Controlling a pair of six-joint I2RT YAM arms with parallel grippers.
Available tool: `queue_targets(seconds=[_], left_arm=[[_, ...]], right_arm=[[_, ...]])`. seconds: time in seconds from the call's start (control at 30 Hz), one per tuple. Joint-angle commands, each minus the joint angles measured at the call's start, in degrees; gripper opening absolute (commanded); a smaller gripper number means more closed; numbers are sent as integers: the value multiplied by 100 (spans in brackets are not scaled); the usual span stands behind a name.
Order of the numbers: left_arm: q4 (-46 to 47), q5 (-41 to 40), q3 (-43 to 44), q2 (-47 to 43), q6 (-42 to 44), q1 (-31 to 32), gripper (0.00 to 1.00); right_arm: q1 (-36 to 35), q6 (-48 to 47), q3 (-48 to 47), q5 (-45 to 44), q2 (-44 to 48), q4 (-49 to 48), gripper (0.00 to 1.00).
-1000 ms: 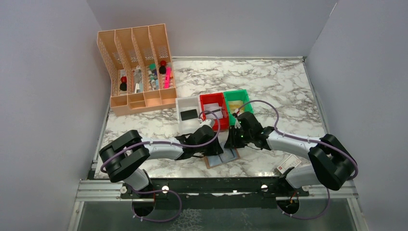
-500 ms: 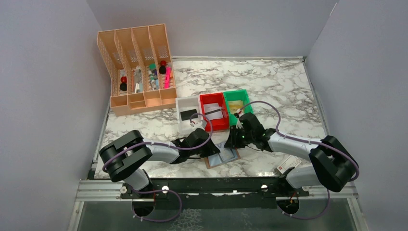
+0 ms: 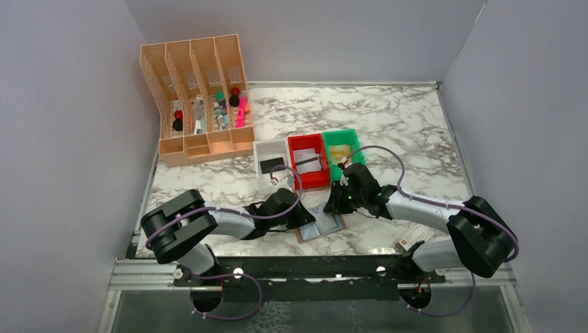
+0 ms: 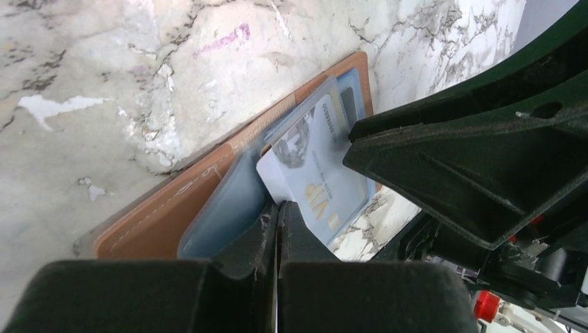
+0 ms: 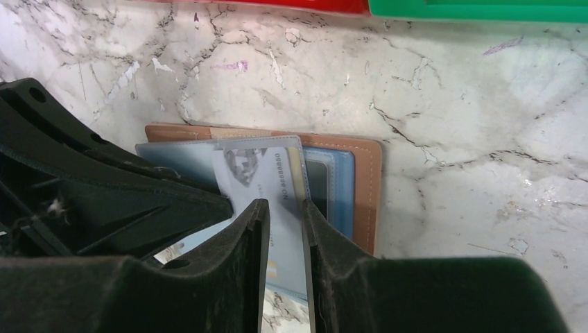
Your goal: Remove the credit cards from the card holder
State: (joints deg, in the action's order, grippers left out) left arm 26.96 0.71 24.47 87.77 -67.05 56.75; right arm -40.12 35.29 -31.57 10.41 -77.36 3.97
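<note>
Card holder [image 3: 324, 225] is seen lying open and flat on the counter [image 3: 388, 118], at the 6 o'clock side close to the arm bases, with its pale blue inner faces turned up. One pale credit card [image 4: 315, 173], printed with "VIP", is partly drawn out of a clear sleeve [image 4: 222, 215] toward the left arm.

The left end effector [image 4: 277, 223], at 9 o'clock of the holder, is pressed together right at the corner of this card. Whether the card, the sleeve edge or nothing is pinched cannot be told. The right end effector [image 5: 283, 216], reaching in from 3 o'clock, is kept with a narrow gap between its fingers, over the card and the holder. Nothing is seen clamped in it, and whether it bears on the holder cannot be told.

Several faults can be expected from here:
- If only the sleeve is caught, the whole holder would be dragged or lifted by the pull.
- If the corner grip is shallow, the card may slip free.
- If the right fingers bear on the card itself, it would be trapped and bent.
- If the holder is not held down, it may be slid toward the near edge at 6 o'clock.
- The two end effectors stand very near, so a contact between them is possible.

The red bin [image 3: 305, 137] at 12 o'clock is well apart.
</note>
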Motion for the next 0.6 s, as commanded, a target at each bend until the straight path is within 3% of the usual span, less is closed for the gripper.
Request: queue_targets(seconds=[0.0,0.23,0.4,0.57], left_arm=[[-447,-128,-259,-267,187,56,0],[-1784,-479,37,-761,612,55,0],[-2193,-528,108,-982,806,42,0],[-1926,-304,84,-933,945,38,0]], right_arm=[[-56,-31,45,-543,-183,852,30],[-57,-13,6,-517,-203,850,30],[-57,-63,-102,-395,-45,929,30],[-57,-238,-191,-62,456,889,31]])
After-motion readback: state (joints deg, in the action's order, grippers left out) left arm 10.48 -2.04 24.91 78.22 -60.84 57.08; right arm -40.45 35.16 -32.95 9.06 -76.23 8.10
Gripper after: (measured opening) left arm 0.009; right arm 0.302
